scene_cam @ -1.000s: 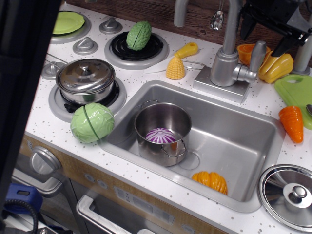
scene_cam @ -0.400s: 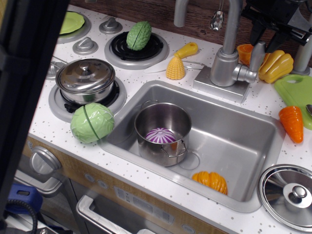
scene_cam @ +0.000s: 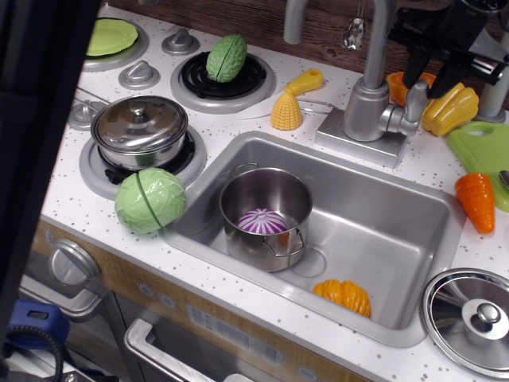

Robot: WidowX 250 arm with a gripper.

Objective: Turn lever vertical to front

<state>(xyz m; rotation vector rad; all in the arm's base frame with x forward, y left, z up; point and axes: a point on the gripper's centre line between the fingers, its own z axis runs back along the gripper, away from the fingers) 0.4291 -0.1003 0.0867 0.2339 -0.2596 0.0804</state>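
Note:
The lever [scene_cam: 416, 102] is a short silver-grey rod standing nearly upright from a stub on the right side of the tap's cylindrical body [scene_cam: 367, 107]. My black gripper [scene_cam: 429, 78] has come down from the top right over the lever's upper end. Its fingers [scene_cam: 413, 70] are apart, one on each side of the lever's tip, which is partly hidden behind them. I cannot tell whether the fingers touch the lever. The tall tap spout rises out of the frame at the top.
A yellow pepper [scene_cam: 451, 109] and an orange piece lie right behind the lever. A green board [scene_cam: 479, 147] and a carrot [scene_cam: 477, 200] are to the right. The sink [scene_cam: 382, 231] holds a pot [scene_cam: 265, 208] and an orange vegetable. Corn [scene_cam: 286, 110] lies left of the tap.
The gripper has moved down and to the left from the top right corner, and its fingers now straddle the top of the lever. The lever itself has begun to tip toward the front.

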